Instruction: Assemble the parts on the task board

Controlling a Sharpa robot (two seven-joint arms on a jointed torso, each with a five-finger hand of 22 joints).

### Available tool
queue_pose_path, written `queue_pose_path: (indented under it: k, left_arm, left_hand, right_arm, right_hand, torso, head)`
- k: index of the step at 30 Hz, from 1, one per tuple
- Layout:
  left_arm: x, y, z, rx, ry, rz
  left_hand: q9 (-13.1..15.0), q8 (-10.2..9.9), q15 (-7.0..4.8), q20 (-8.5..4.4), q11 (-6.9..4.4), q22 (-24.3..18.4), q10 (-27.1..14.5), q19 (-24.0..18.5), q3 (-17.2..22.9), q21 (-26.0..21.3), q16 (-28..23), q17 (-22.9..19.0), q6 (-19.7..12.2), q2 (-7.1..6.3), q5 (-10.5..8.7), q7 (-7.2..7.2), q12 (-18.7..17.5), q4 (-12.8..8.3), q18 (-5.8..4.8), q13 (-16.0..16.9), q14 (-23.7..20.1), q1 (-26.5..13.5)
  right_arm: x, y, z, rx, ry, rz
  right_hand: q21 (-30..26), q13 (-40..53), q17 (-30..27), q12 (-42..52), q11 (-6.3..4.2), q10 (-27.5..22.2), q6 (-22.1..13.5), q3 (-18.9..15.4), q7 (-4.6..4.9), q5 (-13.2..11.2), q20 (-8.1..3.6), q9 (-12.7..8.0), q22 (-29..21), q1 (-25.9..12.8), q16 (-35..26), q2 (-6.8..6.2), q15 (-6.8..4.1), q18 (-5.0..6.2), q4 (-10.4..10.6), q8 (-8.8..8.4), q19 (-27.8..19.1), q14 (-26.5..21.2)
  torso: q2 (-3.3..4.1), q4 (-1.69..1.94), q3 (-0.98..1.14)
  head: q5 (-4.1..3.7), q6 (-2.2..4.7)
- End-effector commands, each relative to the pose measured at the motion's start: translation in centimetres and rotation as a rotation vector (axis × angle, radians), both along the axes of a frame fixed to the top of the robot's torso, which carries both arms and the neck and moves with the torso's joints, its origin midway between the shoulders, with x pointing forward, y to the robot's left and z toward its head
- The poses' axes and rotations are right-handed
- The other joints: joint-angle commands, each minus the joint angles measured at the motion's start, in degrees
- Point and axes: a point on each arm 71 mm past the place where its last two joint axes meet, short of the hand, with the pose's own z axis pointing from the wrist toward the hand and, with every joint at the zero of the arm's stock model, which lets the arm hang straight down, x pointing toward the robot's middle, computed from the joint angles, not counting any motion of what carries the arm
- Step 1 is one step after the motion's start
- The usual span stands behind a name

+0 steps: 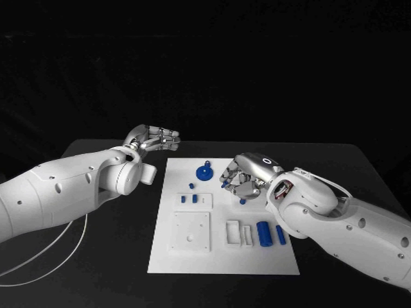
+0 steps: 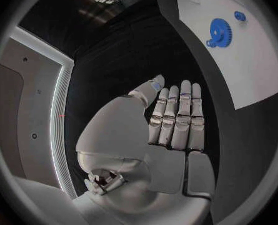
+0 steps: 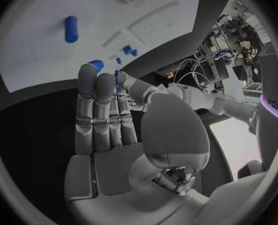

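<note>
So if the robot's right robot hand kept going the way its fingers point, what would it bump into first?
Probably the task board; the right robot hand points at it, though depth is hard to judge.

A: Where's the board?
B: The white board (image 1: 222, 256) lies mid-counter (image 1: 354, 167). A blue gear (image 1: 205, 172) sits near its 12 o'clock edge, two blue cylinders (image 1: 264, 234) toward 4 o'clock.
A: And the hands?
B: The right hand (image 1: 245, 177) hovers over the board just at 3 o'clock of the gear. The left hand (image 1: 155, 138) hangs off the board, at 10 o'clock, fingers curled.
</note>
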Motion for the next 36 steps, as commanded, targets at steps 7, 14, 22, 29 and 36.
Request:
queue_pose_path:
  k: [7, 14, 22, 29, 36]
  left_arm:
    - [0.5, -1.0, 0.0, -0.018, -0.016, 0.017]
    - [0.6, -2.1, -0.1, -0.024, -0.014, 0.004]
    - [0.6, -2.8, -0.2, -0.027, -0.012, -0.010]
    - [0.6, -3.2, -0.2, -0.030, -0.009, -0.019]
    - [0.6, -3.1, -0.2, -0.030, -0.006, -0.022]
  left_hand:
    - [0.04, 0.18, 0.16, 0.24, -0.06, -0.36, -0.27, 0.23, 0.04, 0.27, -0.22, -0.01, -0.38, -0.34, -0.14, -0.10, -0.14, 0.10, -0.43, 0.01, -0.37, -0.14]
    - [0.05, 0.19, 0.19, 0.26, -0.05, -1.03, -0.31, 0.32, -0.03, 0.28, -0.23, -0.02, -0.38, -0.28, -0.15, -0.09, -0.15, 0.17, -0.46, 0.01, -0.44, -0.15]
    - [0.05, 0.19, 0.19, 0.26, -0.05, -1.03, -0.31, 0.32, -0.03, 0.28, -0.23, -0.02, -0.38, -0.28, -0.15, -0.09, -0.15, 0.17, -0.46, 0.01, -0.44, -0.15]
    - [0.04, 0.19, 0.22, 0.29, -0.03, -1.38, -0.38, 0.32, -0.10, 0.28, -0.24, -0.03, -0.43, -0.25, -0.16, -0.06, -0.15, 0.23, -0.47, 0.01, -0.56, -0.14]
    - [0.05, 0.18, 0.24, 0.32, -0.01, -1.65, -0.42, 0.33, -0.17, 0.28, -0.23, -0.02, -0.46, -0.25, -0.19, -0.07, -0.15, 0.28, -0.47, 0.01, -0.61, -0.16]
  right_arm:
    - [-2.5, 3.9, -2.2, -0.070, -0.024, 0.123]
    - [-3.7, 5.7, -4.2, -0.118, -0.010, 0.171]
    - [-4.1, 6.6, -6.1, -0.155, 0.003, 0.183]
    - [-4.4, 6.7, -6.8, -0.173, 0.010, 0.181]
    - [-4.5, 6.5, -7.1, -0.186, -0.003, 0.166]
  right_hand:
    - [-1.23, 0.06, -0.28, 0.17, 0.08, 0.31, 0.12, 0.07, 0.00, 0.06, -0.11, 0.11, 1.52, -0.04, 0.07, 0.48, -0.20, 0.91, -0.04, 0.20, 0.73, 0.18]
    - [-1.50, 0.07, -0.35, 0.18, 0.08, 0.32, 0.12, 0.11, 0.00, 0.09, -0.11, 0.11, 1.86, -0.05, 0.08, 0.53, -0.20, 0.90, -0.12, 0.20, 0.82, 0.16]
    - [-2.59, 0.07, -0.61, 0.18, 0.08, 0.34, 0.16, 0.21, -0.01, 0.08, -0.14, 0.12, 3.53, -0.23, 0.28, 0.59, -0.22, 0.86, -0.42, 0.20, 1.29, 0.14]
    - [-2.98, 0.08, -0.74, 0.19, 0.07, 0.32, 0.16, 0.19, -0.02, 0.08, -0.13, 0.13, 4.32, -0.25, 0.37, 0.65, -0.20, 0.86, -0.50, 0.23, 1.46, 0.16]
    - [-3.47, 0.07, -0.79, 0.18, 0.06, 0.39, 0.18, 0.29, -0.03, 0.09, -0.14, 0.12, 5.07, -0.27, 0.50, 0.62, -0.23, 0.86, -0.56, 0.20, 1.61, 0.13]
  torso:
    - [-0.65, 0.33, -0.56]
    - [-0.63, 0.26, -0.62]
    - [-0.57, 0.22, -0.50]
    - [-0.57, 0.19, -0.51]
    - [-0.62, 0.17, -0.49]
  head:
    - [3.63, -1.36]
    - [4.75, -1.95]
    - [6.01, -2.80]
    - [6.22, -2.94]
    - [6.27, -3.03]
